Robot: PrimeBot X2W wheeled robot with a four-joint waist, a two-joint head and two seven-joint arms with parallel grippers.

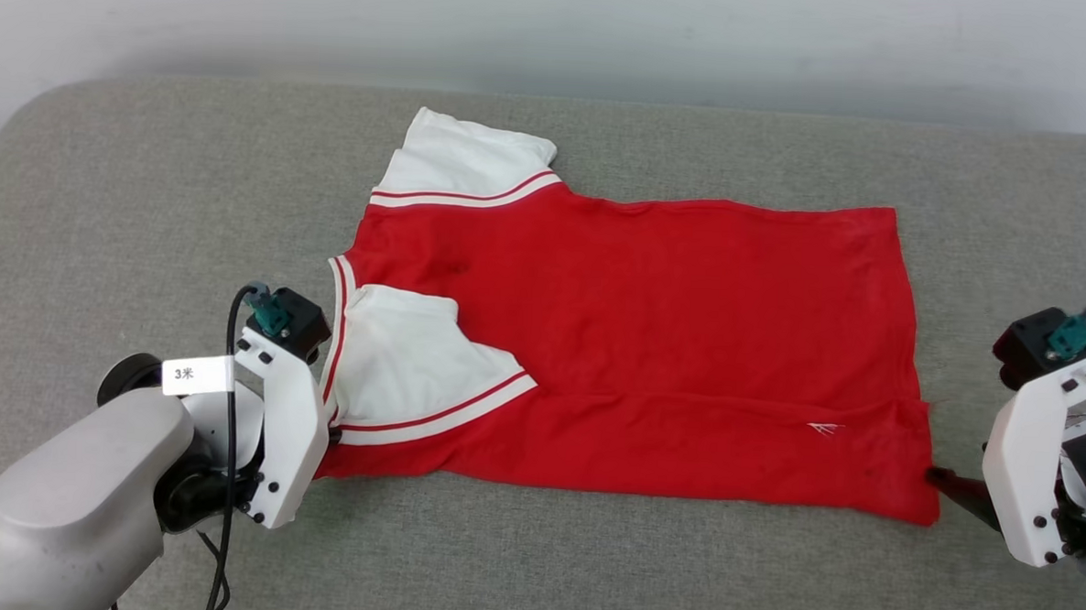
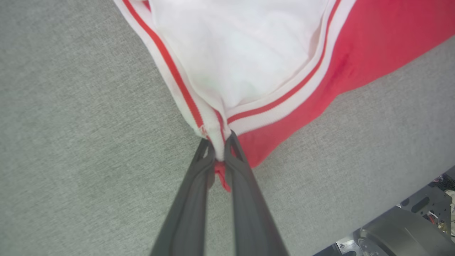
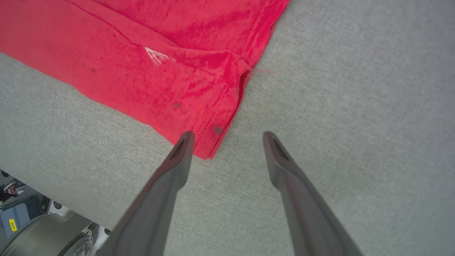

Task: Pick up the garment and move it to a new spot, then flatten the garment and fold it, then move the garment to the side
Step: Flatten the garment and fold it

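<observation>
Grey fabric-topped surface (image 1: 145, 187) w/ rounded corners, pale wall (image 1: 555, 30) behind. Mid-surface: garment (image 1: 652, 328), red body spread flat, collar end twd robot's L, hem twd R. Far white sleeve (image 1: 462, 159) laid out at far-L corner; near white sleeve (image 1: 412, 363) folded in over red body, red/white striped trim where both sleeves join red body. Long crease (image 1: 686, 398) parallel to near edge, tiny white logo (image 1: 824, 429) just below it, near hem. Few small dark specks on cloth by hem corner in R wrist view. L gripper (image 2: 219, 142) at near-L corner of garment, fingers (image 2: 192, 199) clenched tight on bunched striped trim + red cloth; small red tab poking out betw. them below pinch pt. Cloth fanning out from pinch in L wrist view: white sleeve panel above, red body to one side. In head view, white wrist housing (image 1: 286, 422) at that same corner, black cable (image 1: 228, 456) w/ white tag looped over arm. R gripper (image 3: 227, 137) at near-R hem corner, jaws released, wide apart, nothing held. One fingertip (image 3: 185, 145) over edge of red hem, other over bare grey surface, hem corner betw. the two. Contact w/ cloth or not: can't tell. Dark fingertip right at hem corner in head view too. Bits of robot base (image 3: 42, 231) at bottom-L of R wrist view, also bottom-R of L wrist view.
</observation>
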